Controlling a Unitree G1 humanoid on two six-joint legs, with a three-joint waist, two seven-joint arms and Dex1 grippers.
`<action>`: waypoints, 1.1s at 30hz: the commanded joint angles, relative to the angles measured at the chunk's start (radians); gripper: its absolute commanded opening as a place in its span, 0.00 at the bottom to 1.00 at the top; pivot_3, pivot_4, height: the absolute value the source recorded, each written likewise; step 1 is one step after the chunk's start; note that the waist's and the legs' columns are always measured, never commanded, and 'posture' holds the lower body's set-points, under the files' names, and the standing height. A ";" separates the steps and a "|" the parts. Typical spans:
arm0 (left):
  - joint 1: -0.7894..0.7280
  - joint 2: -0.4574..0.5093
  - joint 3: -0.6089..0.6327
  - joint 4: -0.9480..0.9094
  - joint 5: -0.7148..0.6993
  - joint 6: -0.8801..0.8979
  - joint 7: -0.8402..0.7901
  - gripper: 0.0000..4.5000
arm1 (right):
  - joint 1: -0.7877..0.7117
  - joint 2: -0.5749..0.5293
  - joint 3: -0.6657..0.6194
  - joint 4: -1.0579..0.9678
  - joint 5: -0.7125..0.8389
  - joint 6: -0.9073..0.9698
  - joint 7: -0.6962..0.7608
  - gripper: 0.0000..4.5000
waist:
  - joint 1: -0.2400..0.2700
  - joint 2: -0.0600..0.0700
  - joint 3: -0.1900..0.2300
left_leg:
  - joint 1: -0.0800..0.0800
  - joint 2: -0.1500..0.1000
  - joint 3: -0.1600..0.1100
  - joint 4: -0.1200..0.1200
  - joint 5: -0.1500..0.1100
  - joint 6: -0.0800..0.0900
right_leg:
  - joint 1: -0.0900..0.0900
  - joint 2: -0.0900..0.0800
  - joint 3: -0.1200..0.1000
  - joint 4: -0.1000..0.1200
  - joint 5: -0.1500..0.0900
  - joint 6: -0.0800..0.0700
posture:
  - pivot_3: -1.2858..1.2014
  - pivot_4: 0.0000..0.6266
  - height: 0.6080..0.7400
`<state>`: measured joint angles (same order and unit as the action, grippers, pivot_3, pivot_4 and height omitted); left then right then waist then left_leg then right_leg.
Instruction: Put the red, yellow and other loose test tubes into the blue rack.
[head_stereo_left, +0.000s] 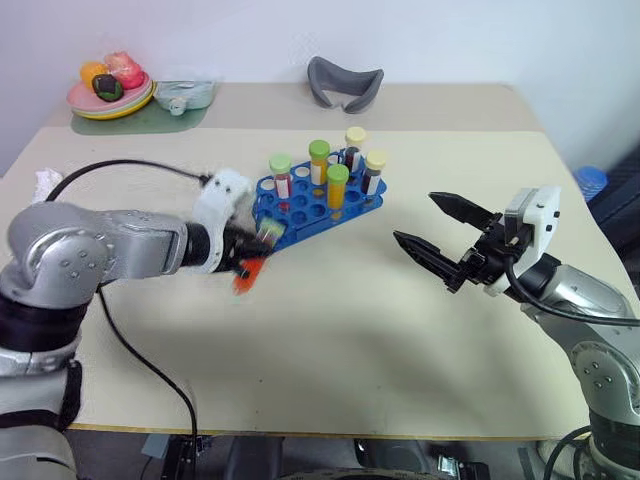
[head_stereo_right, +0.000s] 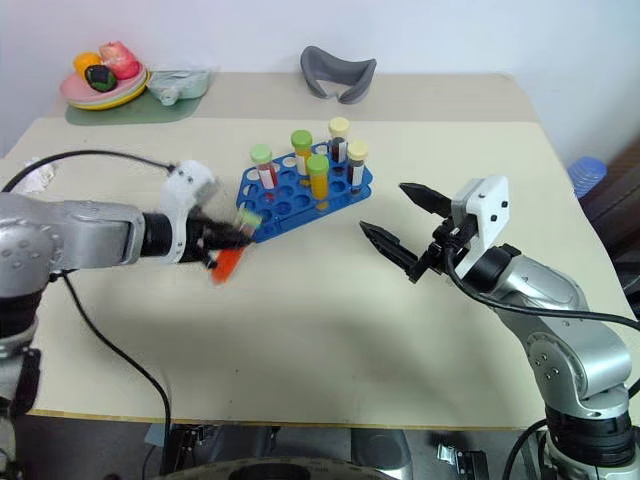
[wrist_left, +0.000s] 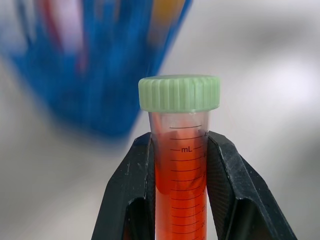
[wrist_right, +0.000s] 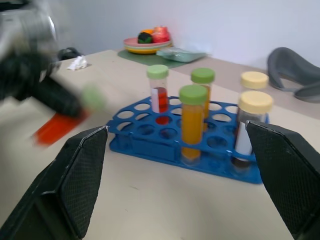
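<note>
**Left gripper holds a red tube beside the blue rack**

You have the blue rack (head_stereo_left: 300, 205) on the beige table (head_stereo_left: 330, 340), near the middle and a little toward the far side. Five capped tubes stand upright in it: a green-capped tube with red liquid (head_stereo_left: 281, 174), two green-capped tubes with orange-yellow liquid (head_stereo_left: 337, 190) and (head_stereo_left: 319, 160), and two cream-capped tubes with dark contents at their bases (head_stereo_left: 374, 170) and (head_stereo_left: 355, 143). The rest of the rack's round holes that you can see are open.

Your left gripper (head_stereo_left: 252, 248) is pinching the red test tube (wrist_left: 181, 175) just below its pale green screw cap, one black finger (wrist_left: 131, 195) pressed on each side. The tube is off the table, just beside the near-left corner of the rack. In the head views it lies tilted: its long axis runs from the green cap, nearest the rack, down toward you to the red end. It is blurred there, so you cannot read the exact angle. In the left wrist view the printed scale and "mL" mark face the camera.

Your right gripper (head_stereo_left: 438, 232) hangs above the table to the right of the rack, well apart from it, its two fingers spread wide with nothing between them, pointing toward the rack.

At the far left corner a plate (head_stereo_left: 110, 100) carries toy fruit (head_stereo_left: 110, 75).
</note>
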<state>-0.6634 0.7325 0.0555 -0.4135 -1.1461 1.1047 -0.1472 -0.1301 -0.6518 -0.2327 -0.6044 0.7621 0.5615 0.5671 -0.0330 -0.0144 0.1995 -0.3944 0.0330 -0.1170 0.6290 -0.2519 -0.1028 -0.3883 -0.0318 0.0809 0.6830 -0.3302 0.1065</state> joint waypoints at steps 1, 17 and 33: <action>0.011 -0.079 0.035 0.013 0.146 -0.218 -0.069 0.18 | -0.013 -0.013 -0.028 -0.027 0.021 0.001 0.002 1.00 | 0.001 0.000 0.000 | 0.000 0.000 0.000 0.000 0.000 0.000 | 0.000 0.000 0.000 0.000 0.000 0.000 | 0.52 0.24 1.00; 0.132 -0.454 -0.212 0.364 0.847 -1.097 -0.335 0.18 | 0.128 -0.056 -0.194 -0.157 0.122 0.024 -0.039 1.00 | -0.007 0.000 -0.001 | 0.000 0.000 0.000 0.000 -0.001 0.001 | 0.000 0.001 0.000 0.000 0.000 0.000 | 0.52 0.24 1.00; 0.161 -0.496 -0.163 0.524 1.030 -1.315 -0.277 0.18 | 0.163 -0.083 -0.222 -0.165 0.149 0.021 -0.054 1.00 | -0.008 0.001 -0.001 | 0.001 0.000 0.000 0.000 -0.001 0.002 | 0.001 0.001 0.001 0.000 0.000 0.000 | 0.52 0.24 1.00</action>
<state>-0.5050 0.2514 -0.1295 0.1176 -0.1050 -0.1911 -0.4312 0.0479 -0.7247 -0.4417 -0.7475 0.8993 0.5945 0.5135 -0.0407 -0.0139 0.1989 -0.3930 0.0330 -0.1169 0.6291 -0.2527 -0.1011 -0.3868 -0.0311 0.0814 0.6833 -0.3300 0.1068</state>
